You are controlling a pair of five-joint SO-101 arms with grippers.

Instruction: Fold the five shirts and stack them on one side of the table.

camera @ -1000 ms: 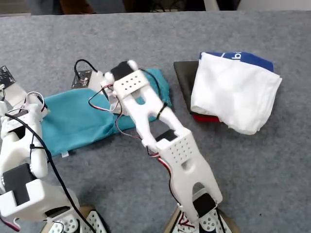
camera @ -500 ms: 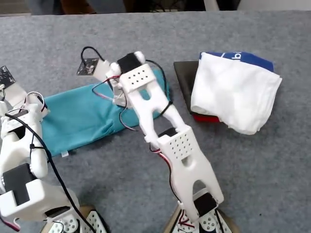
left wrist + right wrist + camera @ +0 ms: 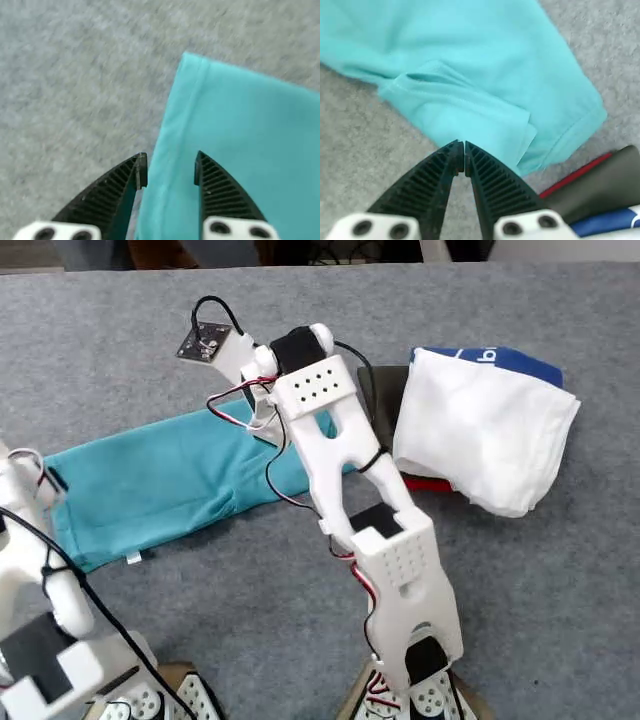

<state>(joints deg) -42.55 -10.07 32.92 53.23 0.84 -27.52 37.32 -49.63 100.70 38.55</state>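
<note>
The left gripper [image 3: 170, 170] has drawn back to the left end of the teal shirt [image 3: 160, 485], its jaws parted astride the hem. The right gripper [image 3: 464, 150] has risen, pinched closed and empty. Its wrist view catches a tucked flap. The folded stack [image 3: 480, 430] lies at the right.

The right arm [image 3: 340, 455] stretches far across the middle, its right pincer [image 3: 464, 148] pressed closed. The left pincer [image 3: 170, 169] stands parted, near left.

A teal shirt [image 3: 170, 485] lies in a long flat strip beside the white-topped folded stack [image 3: 480, 430].
</note>
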